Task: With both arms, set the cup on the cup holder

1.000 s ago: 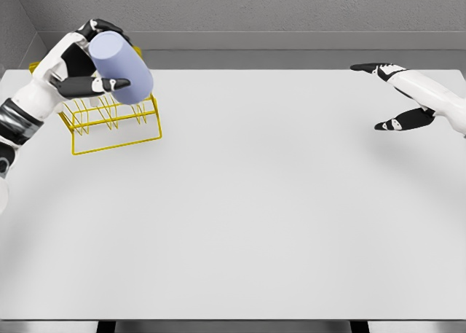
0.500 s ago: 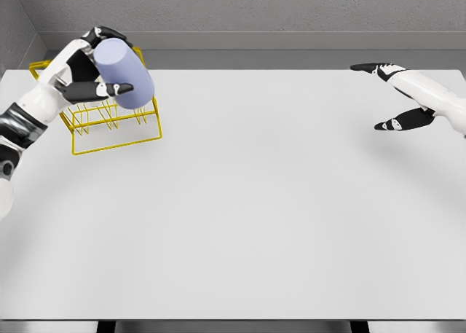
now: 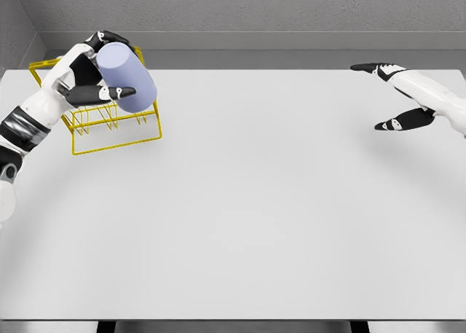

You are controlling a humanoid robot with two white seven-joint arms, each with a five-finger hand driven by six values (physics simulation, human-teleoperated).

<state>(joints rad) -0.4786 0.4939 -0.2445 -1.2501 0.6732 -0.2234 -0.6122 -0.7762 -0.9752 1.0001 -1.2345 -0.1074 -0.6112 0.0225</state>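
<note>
Cup [image 3: 127,76] sits tilted in the left robot hand [image 3: 91,78], fingers clamped around it, directly over the yellow holder [image 3: 116,132]. Better to lower slowly, aligning its opening with a prong. Right robot hand [image 3: 397,96] hovers far off, fingers spread.
</note>
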